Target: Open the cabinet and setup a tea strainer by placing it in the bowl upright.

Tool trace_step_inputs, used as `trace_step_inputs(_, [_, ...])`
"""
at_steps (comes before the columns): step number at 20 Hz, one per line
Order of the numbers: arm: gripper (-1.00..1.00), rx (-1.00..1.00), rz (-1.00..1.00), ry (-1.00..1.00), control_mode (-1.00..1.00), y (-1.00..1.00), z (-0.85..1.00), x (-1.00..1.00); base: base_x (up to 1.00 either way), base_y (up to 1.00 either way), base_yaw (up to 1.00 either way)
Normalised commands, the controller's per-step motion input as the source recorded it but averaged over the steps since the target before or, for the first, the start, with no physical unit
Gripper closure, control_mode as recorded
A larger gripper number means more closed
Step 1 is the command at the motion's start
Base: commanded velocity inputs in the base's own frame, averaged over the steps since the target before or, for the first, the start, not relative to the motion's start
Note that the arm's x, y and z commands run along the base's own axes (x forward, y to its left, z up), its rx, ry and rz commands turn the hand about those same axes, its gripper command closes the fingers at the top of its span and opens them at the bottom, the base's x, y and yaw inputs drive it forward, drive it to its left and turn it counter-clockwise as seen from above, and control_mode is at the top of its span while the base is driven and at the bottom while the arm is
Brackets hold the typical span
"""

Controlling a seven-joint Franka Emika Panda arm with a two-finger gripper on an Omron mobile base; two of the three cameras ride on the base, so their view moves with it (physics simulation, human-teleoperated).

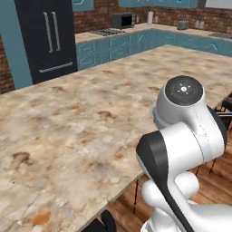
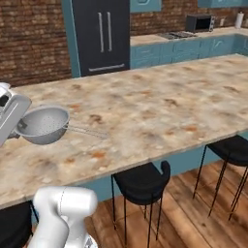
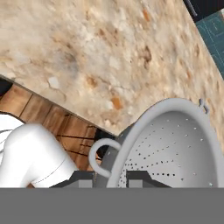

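1. Left base view: a speckled stone island counter [image 1: 68,127] is stretching toward a black fridge [image 1: 47,38], with a microwave [image 1: 122,20] on the far counter; the robot's white arm is blocking the near right edge.

2. Right base view: the tea strainer [image 2: 44,125] is hanging just above the counter at left, its thin handle trailing right; black stools [image 2: 143,181] are standing below.

3. Hand view: the gripper [image 3: 109,178] is clamping the strainer's rim between narrowly set fingers.

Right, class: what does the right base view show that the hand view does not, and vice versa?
Right base view: a microwave. Hand view: close up, the fine holes in the tea strainer and its loop handle. Both: the tea strainer, the speckled counter and the wooden floor.
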Motion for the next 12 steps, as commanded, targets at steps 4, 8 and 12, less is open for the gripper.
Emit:
trace_step_inputs(4, [1.0, 0.0, 0.0, 0.0, 1.0, 0.0, 0.0, 0.0, -0.27, 0.52, 0.57])
trace_step_inputs(8, [1.0, 0.0, 0.0, 0.0, 1.0, 0.0, 0.0, 0.0, -0.58, 0.59, 0.4])
trace_step_inputs(12, [1.0, 0.0, 0.0, 0.0, 1.0, 0.0, 0.0, 0.0, -0.41, 0.38, 0.7])
